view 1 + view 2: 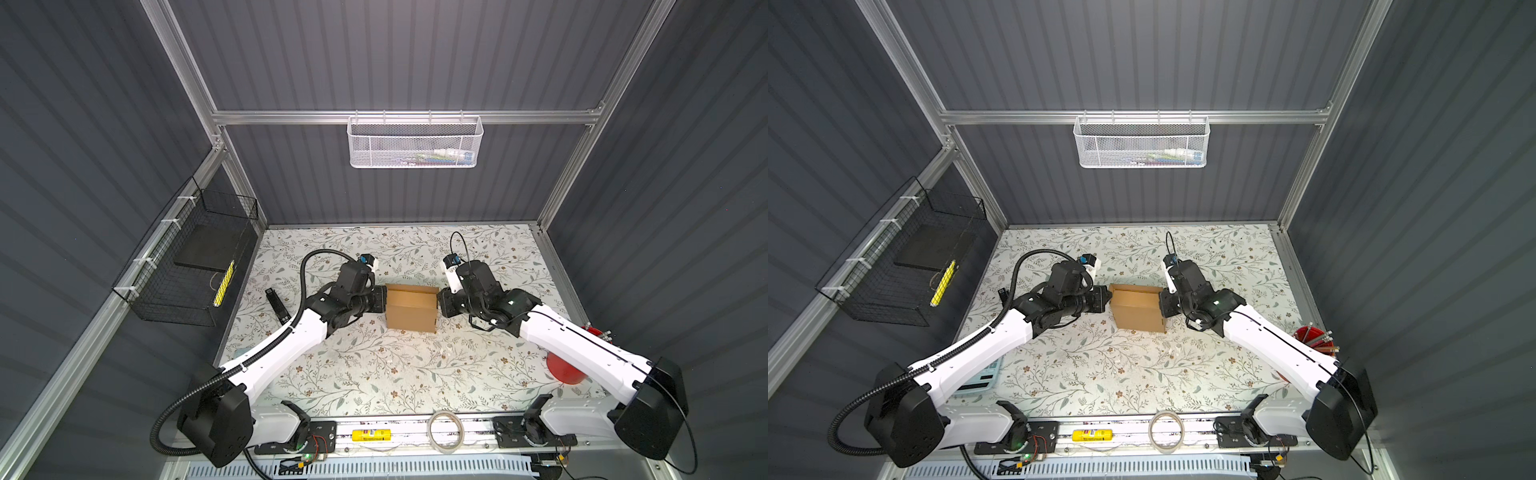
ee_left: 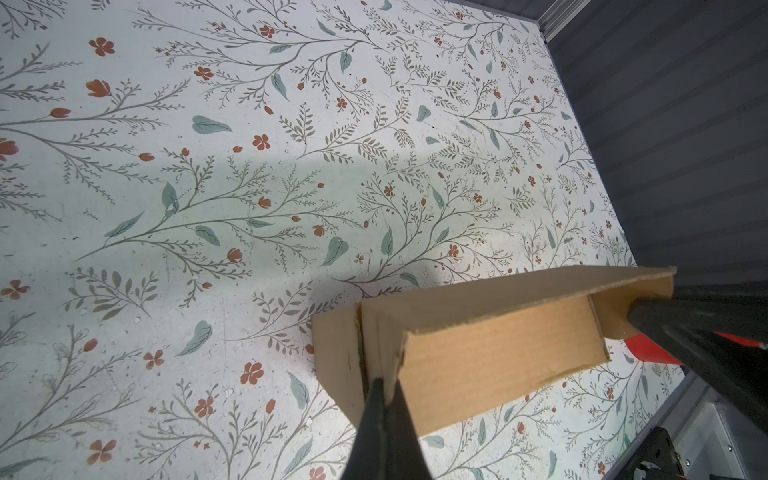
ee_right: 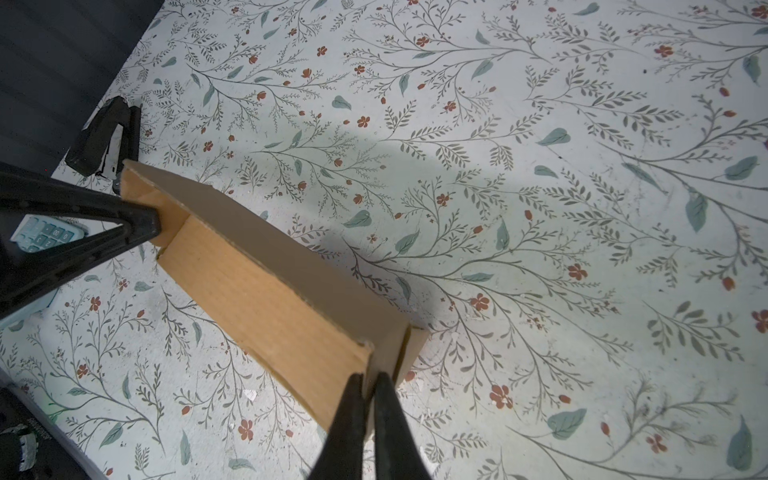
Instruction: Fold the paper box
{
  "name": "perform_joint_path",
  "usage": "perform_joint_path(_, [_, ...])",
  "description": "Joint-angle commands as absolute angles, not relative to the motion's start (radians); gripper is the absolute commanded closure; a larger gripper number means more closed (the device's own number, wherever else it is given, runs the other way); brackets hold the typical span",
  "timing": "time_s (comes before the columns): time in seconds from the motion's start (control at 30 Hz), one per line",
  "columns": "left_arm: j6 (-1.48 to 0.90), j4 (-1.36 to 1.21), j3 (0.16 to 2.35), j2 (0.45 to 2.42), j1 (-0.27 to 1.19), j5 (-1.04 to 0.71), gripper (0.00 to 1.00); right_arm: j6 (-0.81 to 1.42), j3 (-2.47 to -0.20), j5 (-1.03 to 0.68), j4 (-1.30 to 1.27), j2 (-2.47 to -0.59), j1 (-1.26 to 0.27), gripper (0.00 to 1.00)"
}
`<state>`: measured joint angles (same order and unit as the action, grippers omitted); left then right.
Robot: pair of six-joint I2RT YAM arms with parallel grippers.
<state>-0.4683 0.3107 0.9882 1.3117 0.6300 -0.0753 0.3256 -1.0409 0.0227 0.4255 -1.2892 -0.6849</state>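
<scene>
The paper box [image 1: 411,309] [image 1: 1138,309] is plain brown cardboard and is held in the air above mid-table between both arms, its side walls raised and its top open. My left gripper [image 1: 384,301] [image 2: 386,384] is shut on the box's left end wall, the cardboard edge pinched between its black fingers. My right gripper [image 1: 439,305] [image 3: 370,378] is shut on the opposite end wall in the same way. The box [image 2: 498,353] [image 3: 270,303] shows its inner floor and long rear wall in both wrist views. Each wrist view also shows the other gripper at the far end.
A black stapler [image 1: 277,305] lies left of the box and a calculator [image 1: 980,376] sits under the left arm. A red cup of pencils [image 1: 1314,338] stands at the right edge. A tape roll [image 1: 445,430] and a yellow tube [image 1: 372,435] lie on the front rail.
</scene>
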Motion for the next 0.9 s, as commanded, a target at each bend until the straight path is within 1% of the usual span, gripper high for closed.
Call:
perform_joint_path(0.0, [-0.467, 0.354, 1.015, 1.327, 0.647, -0.112, 1.00, 0.340, -1.077, -0.017, 0.444, -1.301, -0.689, 0.90])
perform_joint_path(0.87, [-0.453, 0.382, 1.035, 1.333, 0.656, -0.121, 1.00, 0.359, -1.143, -0.047, 0.522, -1.334, -0.686, 0.89])
